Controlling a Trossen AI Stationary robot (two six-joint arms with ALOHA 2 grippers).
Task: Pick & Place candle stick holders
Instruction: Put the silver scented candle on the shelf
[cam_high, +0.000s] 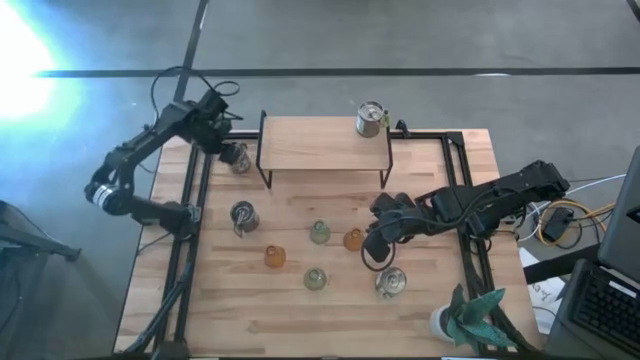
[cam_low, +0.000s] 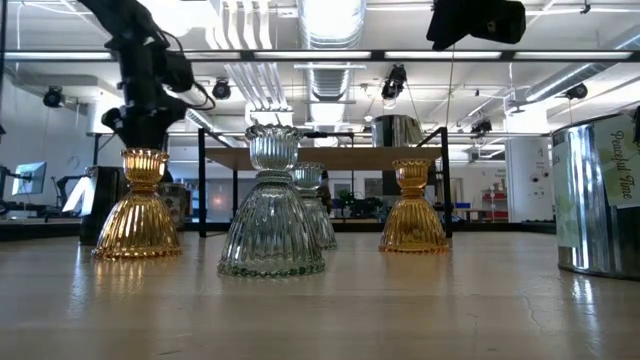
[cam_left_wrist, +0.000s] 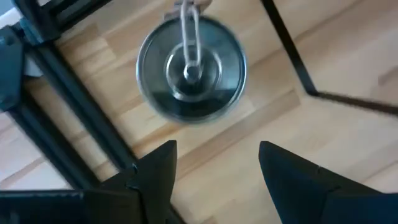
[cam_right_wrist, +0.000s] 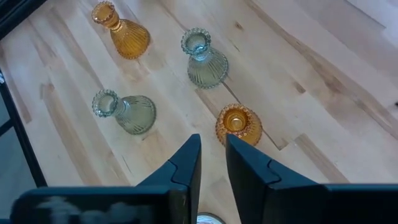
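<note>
Four silvery can-like holders show in the high view: one on the wooden shelf (cam_high: 370, 118), one by the shelf's left leg (cam_high: 238, 160), one at left centre (cam_high: 243, 215), one at front right (cam_high: 390, 283). Two amber holders (cam_high: 275, 257) (cam_high: 353, 239) and two pale green ones (cam_high: 319, 232) (cam_high: 315, 278) stand on their wide bases mid-table. My left gripper (cam_left_wrist: 214, 168) is open, hovering above the can by the shelf leg (cam_left_wrist: 191, 68). My right gripper (cam_right_wrist: 213, 165) is slightly open and empty, above and just beside the right amber holder (cam_right_wrist: 238, 124).
The wooden shelf (cam_high: 325, 145) on black wire legs stands at the table's far middle. Black frame rails (cam_high: 190, 200) run along the table's left and right sides. A white pot with teal leaves (cam_high: 460, 318) sits at the near right corner. Cables lie beyond the right edge.
</note>
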